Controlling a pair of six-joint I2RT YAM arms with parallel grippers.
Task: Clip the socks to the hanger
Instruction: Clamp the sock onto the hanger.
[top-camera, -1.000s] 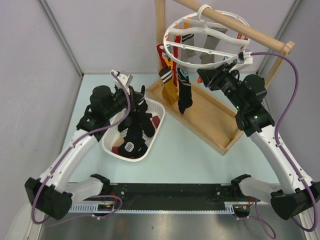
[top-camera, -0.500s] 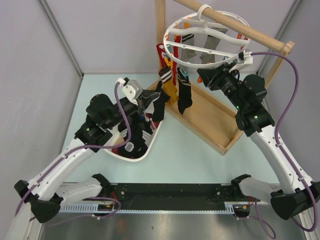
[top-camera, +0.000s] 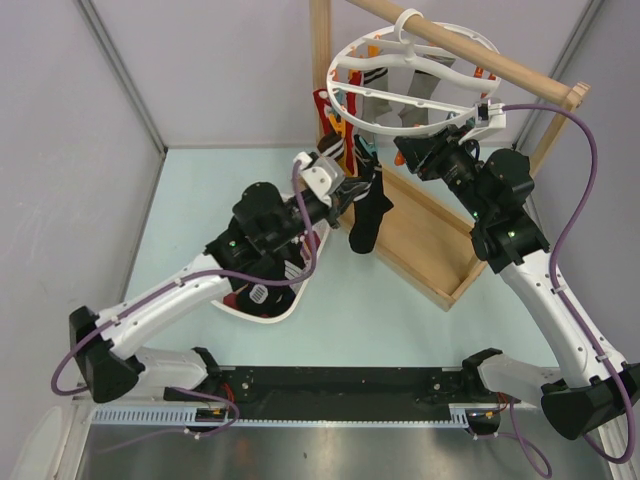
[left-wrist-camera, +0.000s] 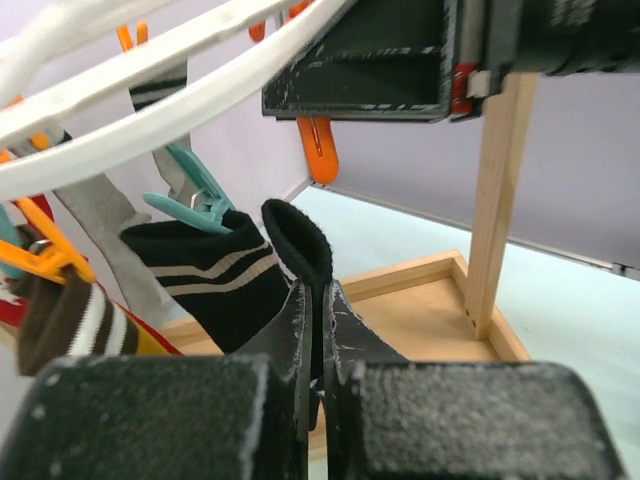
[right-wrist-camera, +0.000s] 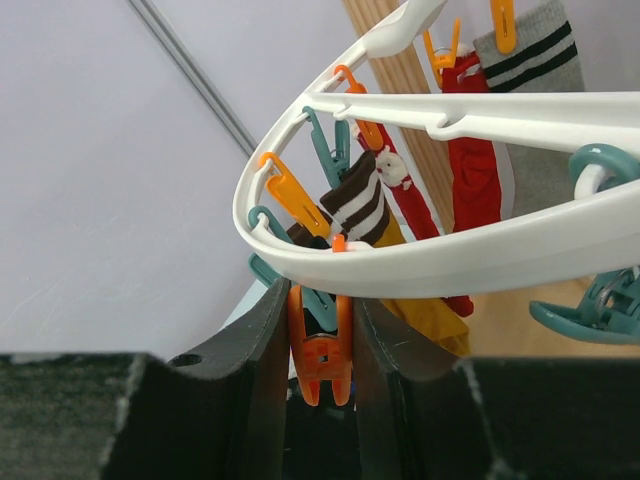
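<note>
Two holds: L gripper (left-wrist-camera: 312, 300) w/ sock (left-wrist-camera: 296, 240), R gripper (right-wrist-camera: 320, 300) w/ clip (right-wrist-camera: 320, 362).

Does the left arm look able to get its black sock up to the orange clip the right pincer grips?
Probably yes. The left pincer holds the black sock just below the hanger, and nothing seems to stand between it and the orange clip in the right pincer. A clipped striped sock hangs beside.

Left arm stretched forward, wrist raised; left gripper (left-wrist-camera: 312, 300) jaws pinched tight on black sock (left-wrist-camera: 300, 242). Right arm elbow-bent, right gripper (right-wrist-camera: 320, 297) jaws clamping orange clip (right-wrist-camera: 320, 360).
</note>
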